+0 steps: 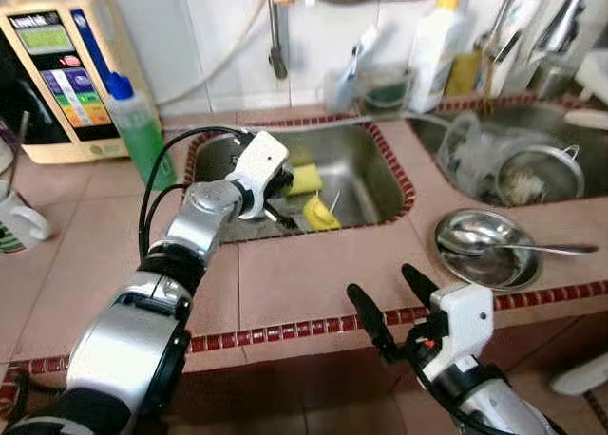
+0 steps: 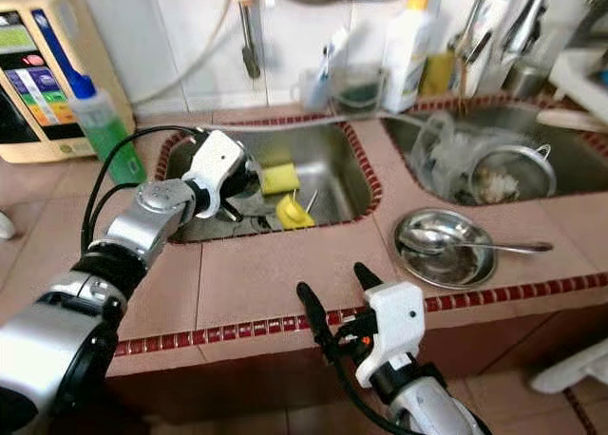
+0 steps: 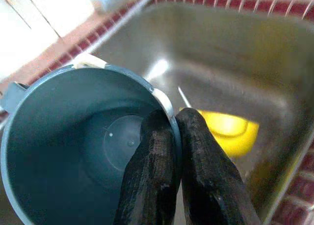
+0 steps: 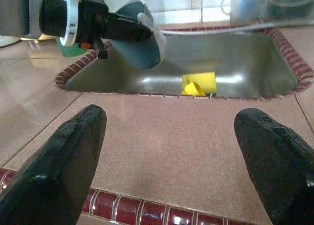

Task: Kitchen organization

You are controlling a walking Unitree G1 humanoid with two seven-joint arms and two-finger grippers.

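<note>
Left wrist view: the left pincer (image 3: 177, 136) pinches the rim of a blue-grey cup (image 3: 73, 136) over the steel sink (image 1: 366, 174). The right pincer (image 1: 391, 300) hovers wide open, empty, above the worktop (image 1: 313, 278).

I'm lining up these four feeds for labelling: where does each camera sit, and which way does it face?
Left eye view: head, looking down at the tiled counter; silver left arm holds the left tool in the steel sink.
Right eye view: same scene; right tool open.
Left wrist view: along shut fingers pinching the blue-grey plastic cup.
Right wrist view: between spread fingers, toward the sink.
Shared: yellow sponge.
</note>
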